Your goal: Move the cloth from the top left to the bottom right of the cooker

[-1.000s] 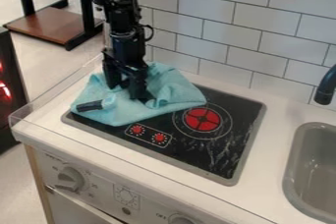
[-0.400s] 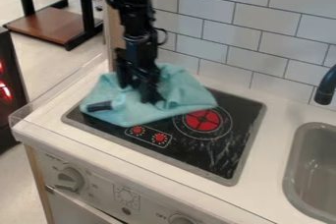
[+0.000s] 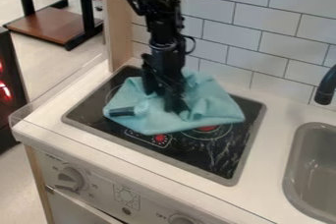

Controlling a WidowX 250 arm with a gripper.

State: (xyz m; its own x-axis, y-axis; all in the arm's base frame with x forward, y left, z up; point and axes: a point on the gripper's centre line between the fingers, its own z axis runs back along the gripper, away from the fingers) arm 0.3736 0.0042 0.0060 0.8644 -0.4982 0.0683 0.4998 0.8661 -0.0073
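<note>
Touching cloth [image 3: 213,107] on cooker [image 3: 216,156]

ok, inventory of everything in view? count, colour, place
cloth: 1, light blue, on cooktop
small unclear item: 1, black, on cloth
cooktop: 1, black, grey rim, on counter
counter: 1, white, centre
sink: 1, grey, right
faucet: 1, black, right edge
front knobs: 2, grey, below counter
tiled wall: 1, white, back
wood panel: 1, tan, back
shelf stand: 1, brown/black, top left
red-lit object: 1, black, left edge
arm: 1, black, from top
gripper: 1, black, at cloth
</note>
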